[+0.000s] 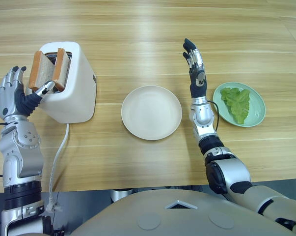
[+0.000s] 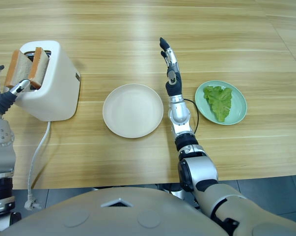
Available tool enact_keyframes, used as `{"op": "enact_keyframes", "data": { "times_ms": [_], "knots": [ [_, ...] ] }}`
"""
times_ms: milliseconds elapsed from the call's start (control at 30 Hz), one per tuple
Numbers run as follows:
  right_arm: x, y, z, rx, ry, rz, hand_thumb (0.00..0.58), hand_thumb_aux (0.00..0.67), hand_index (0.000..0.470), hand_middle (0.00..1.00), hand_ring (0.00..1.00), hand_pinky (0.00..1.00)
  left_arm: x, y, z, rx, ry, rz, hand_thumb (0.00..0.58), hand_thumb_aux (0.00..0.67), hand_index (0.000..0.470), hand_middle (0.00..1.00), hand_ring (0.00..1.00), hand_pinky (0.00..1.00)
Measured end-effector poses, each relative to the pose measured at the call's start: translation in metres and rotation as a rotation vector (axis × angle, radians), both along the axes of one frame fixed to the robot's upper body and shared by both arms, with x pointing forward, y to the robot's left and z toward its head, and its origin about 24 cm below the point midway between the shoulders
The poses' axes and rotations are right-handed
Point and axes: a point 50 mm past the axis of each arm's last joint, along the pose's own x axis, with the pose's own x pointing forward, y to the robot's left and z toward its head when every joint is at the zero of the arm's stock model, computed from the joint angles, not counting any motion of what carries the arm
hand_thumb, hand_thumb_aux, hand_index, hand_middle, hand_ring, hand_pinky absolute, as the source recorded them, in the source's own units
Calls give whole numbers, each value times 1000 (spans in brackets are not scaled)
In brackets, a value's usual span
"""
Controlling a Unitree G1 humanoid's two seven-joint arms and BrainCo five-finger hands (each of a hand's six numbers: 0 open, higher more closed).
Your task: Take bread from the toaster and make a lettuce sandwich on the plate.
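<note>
A light wooden table [image 1: 162, 29] is seen from above. At its centre an empty cream plate [image 1: 151, 112] is set. At 9 o'clock from this plate a white toaster [image 1: 76, 88] is placed, tilted slightly, with its power cord [image 1: 59, 157] trailing toward 6 o'clock. Two browned bread slices are held upright in its slots: the left slice [image 1: 37, 69] and the right slice [image 1: 61, 69], both raised well above the toaster top.

At 3 o'clock from the cream plate a small green plate [image 1: 259, 109] is set, and a lettuce leaf [image 1: 236, 103] is laid on it.

The left hand [image 1: 13, 93] is held at the 9 o'clock side of the toaster. Its fingers are spread apart just beside the outer face of the left slice, while its thumb is laid at the base of the slices. No firm pinch on the bread can be made out, so the hand is judged to be unclosed and holding nothing.

The right hand [image 1: 197, 73] is held flat and upright between the two plates, its fingers extended toward 12 o'clock, with nothing grasped.

The step in hand is judged to be the taking of the first slice. Next, the left slice would need to be pinched between fingers and thumb, lifted straight out of the slot, and carried toward 3 o'clock to be laid on the cream plate.
</note>
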Motion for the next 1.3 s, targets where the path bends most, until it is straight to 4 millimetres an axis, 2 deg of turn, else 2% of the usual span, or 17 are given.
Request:
{"op": "enact_keyframes", "data": {
  "times_ms": [33, 167, 700, 1300],
  "knots": [
    [0, 0, 0, 4, 0, -2, 0, 0, 0, 0, 0, 0, 1, -1, 1, 2, -5, -5, 580, 670, 460, 0, 0, 0],
    [0, -1, 0, 8, 1, -3, 0, 0, 0, 0, 0, 0, 5, -2, 6, 6, -28, -12, 580, 670, 460, 0, 0, 0],
    [0, -2, 0, 7, 1, -8, 0, 0, 0, 0, 0, 0, 11, -5, 1, -6, -49, -43, 580, 670, 460, 0, 0, 0],
    [0, -1, 0, -4, 0, -9, 0, 0, 0, 0, 0, 0, -7, -7, -18, -27, -26, -46, 580, 670, 460, 0, 0, 0]
  ]
}}
